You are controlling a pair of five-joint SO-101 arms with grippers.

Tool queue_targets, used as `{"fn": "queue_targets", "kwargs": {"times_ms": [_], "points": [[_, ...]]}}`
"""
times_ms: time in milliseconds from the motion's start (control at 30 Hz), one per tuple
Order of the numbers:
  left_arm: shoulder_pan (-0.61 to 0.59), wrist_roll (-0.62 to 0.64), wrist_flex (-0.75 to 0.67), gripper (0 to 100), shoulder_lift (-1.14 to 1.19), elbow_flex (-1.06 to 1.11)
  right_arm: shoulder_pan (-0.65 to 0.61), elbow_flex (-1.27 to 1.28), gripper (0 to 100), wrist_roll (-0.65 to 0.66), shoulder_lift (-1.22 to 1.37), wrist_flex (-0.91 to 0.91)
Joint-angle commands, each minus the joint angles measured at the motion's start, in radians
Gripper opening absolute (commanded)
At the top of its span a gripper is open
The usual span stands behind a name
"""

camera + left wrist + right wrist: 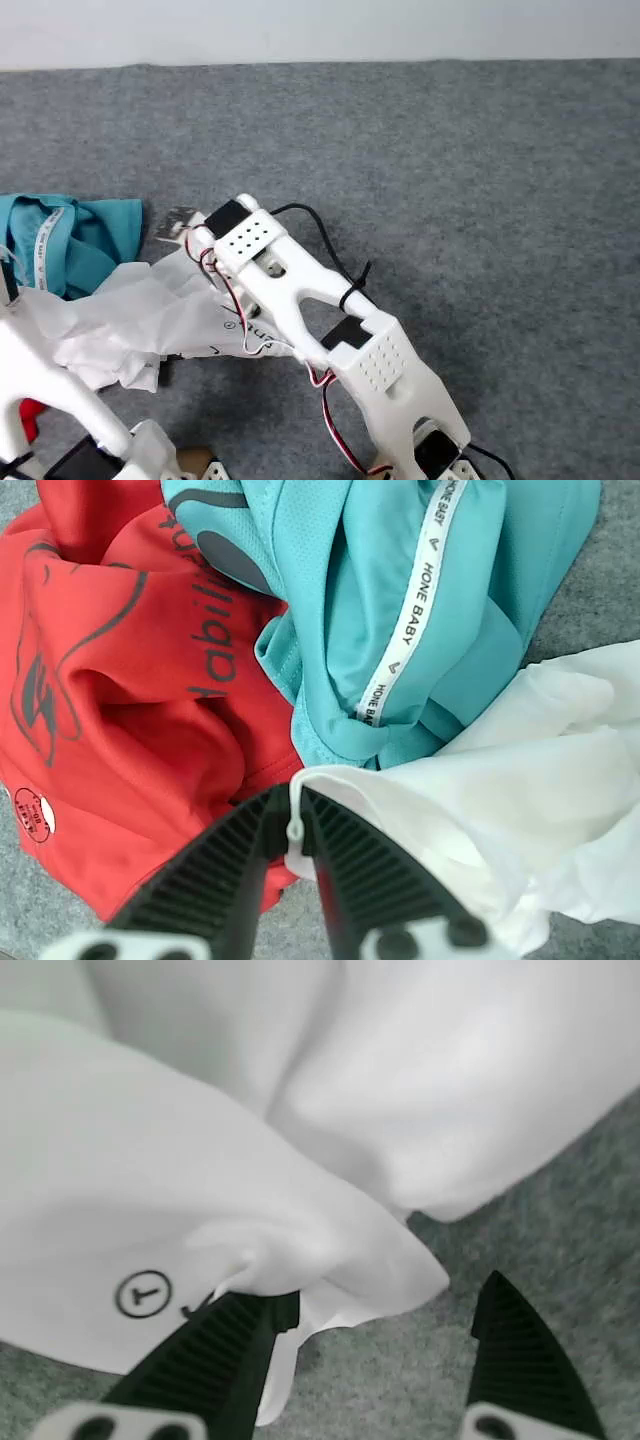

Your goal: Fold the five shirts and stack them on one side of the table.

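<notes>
The white shirt lies in a crumpled heap on the gray bench, near the front edge where the arms stand. The left gripper is pinched tight on a thin edge of the white shirt, with its two black fingers pressed together on the cloth. The right gripper is at another side of the white shirt, and its fingers are spread wide apart. A fold of the white shirt hangs over one of its fingers, and the other finger sits off the shirt, above the bare gray bench. A small round mark is printed on the white shirt close to that fold. The teal shirt is bunched up and touches the white shirt on its far side. It has a white strip with tiny print running along it. The red shirt is also in a heap, and it lies against the teal shirt and next to the white shirt's pinched edge. It has dark gray letters and lines on it. The left arm lies over the near part of the white shirt. The right arm stretches across the bench to the white shirt from the other side.
</notes>
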Motion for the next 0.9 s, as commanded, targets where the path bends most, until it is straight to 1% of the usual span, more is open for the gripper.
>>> {"fn": "queue_targets", "kwargs": {"times_ms": [0, 200, 233, 300, 400, 500, 567, 700, 867], "points": [[-0.002, -0.003, -0.018, 0, -0.029, -0.004, -0.028, -0.054, 28.4, 0.020, 0.007, -0.008], [-0.002, -0.003, -0.018, 0, -0.028, -0.002, -0.038, -0.057, 28.1, 0.017, 0.065, 0.001], [-0.002, -0.003, -0.018, 0, -0.028, -0.002, -0.038, -0.057, 26.6, 0.017, 0.065, 0.001], [-0.002, -0.003, -0.018, 0, -0.028, 0.005, -0.038, -0.057, 19.9, 0.018, 0.061, 0.002], [-0.002, -0.003, -0.043, 0, -0.029, 0.042, -0.035, -0.058, 7.2, 0.018, 0.035, 0.002], [-0.002, -0.003, -0.061, 0, -0.029, 0.070, -0.031, -0.058, 1.8, 0.061, 0.005, 0.010], [-0.002, -0.003, -0.061, 0, -0.029, 0.071, -0.031, -0.058, 1.0, 0.100, -0.022, 0.041], [-0.002, -0.005, -0.061, 0, -0.035, 0.071, -0.005, -0.058, 1.0, 0.132, -0.085, 0.111], [-0.002, -0.008, -0.060, 0, -0.038, 0.064, 0.116, -0.058, 1.0, 0.164, -0.173, 0.194]]}}
